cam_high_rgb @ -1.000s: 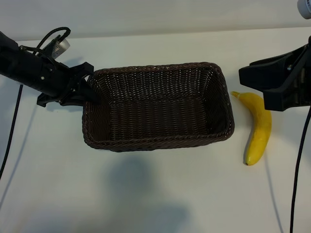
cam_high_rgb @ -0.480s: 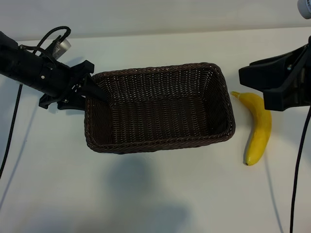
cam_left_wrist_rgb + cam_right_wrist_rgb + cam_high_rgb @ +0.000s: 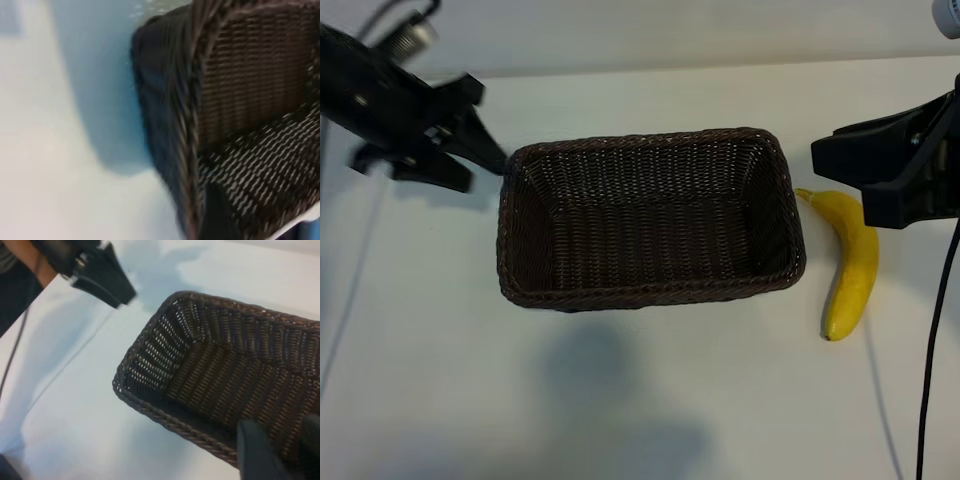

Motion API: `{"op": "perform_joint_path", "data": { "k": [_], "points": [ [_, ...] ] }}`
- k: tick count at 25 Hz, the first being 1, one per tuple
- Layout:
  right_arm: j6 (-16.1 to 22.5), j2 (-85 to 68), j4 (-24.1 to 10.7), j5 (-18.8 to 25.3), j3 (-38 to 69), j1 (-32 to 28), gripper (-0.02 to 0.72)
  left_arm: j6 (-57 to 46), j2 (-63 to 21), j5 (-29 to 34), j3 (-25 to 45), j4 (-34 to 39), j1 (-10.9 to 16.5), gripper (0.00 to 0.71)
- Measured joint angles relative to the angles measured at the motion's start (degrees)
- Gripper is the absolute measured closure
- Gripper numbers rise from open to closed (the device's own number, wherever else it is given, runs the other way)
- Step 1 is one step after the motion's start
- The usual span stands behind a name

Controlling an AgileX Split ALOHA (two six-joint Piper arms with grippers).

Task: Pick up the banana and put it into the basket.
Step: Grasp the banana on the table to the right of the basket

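A white desk (image 3: pixel 640 400) carries a dark brown wicker basket (image 3: pixel 650 290) at its centre, its woven floor bare. The left arm's gripper (image 3: pixel 480 140) hangs off the basket's left end, above the desk and clear of the rim, its two dark fingers spread apart with nothing between them. At the opposite edge the right gripper (image 3: pixel 840 160) hovers over the stem end of the banana (image 3: pixel 855 275); whether its fingers are apart or together cannot be told. The banana lies on the desk just beside the basket's right wall, outside it, its stem pointing away from the camera and its curve bowing to the right.
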Motion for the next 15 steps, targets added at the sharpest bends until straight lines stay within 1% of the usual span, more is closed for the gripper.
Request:
{"op": "perform_joint_path", "data": {
  "k": [2,5,11,13,15],
  "points": [
    [0.0,0.0,0.05,0.0,0.0,0.0,0.456,-1.56,-2.31,0.36,-0.95,2.49,0.0,0.188],
    [0.0,0.0,0.05,0.0,0.0,0.0,0.456,-1.13,-5.24,0.36,-1.11,2.47,0.0,0.188],
    [0.0,0.0,0.05,-0.05,0.0,0.0,0.456,4.07,-12.12,0.36,-1.01,-5.18,0.0,0.188],
    [0.0,0.0,0.05,-0.1,0.0,0.0,0.456,5.45,-14.67,0.36,0.21,-6.85,0.0,0.188],
    [0.0,0.0,0.05,-0.32,0.0,0.0,0.456,6.71,-16.89,0.36,2.99,-7.35,0.0,0.188]
  ]
}}
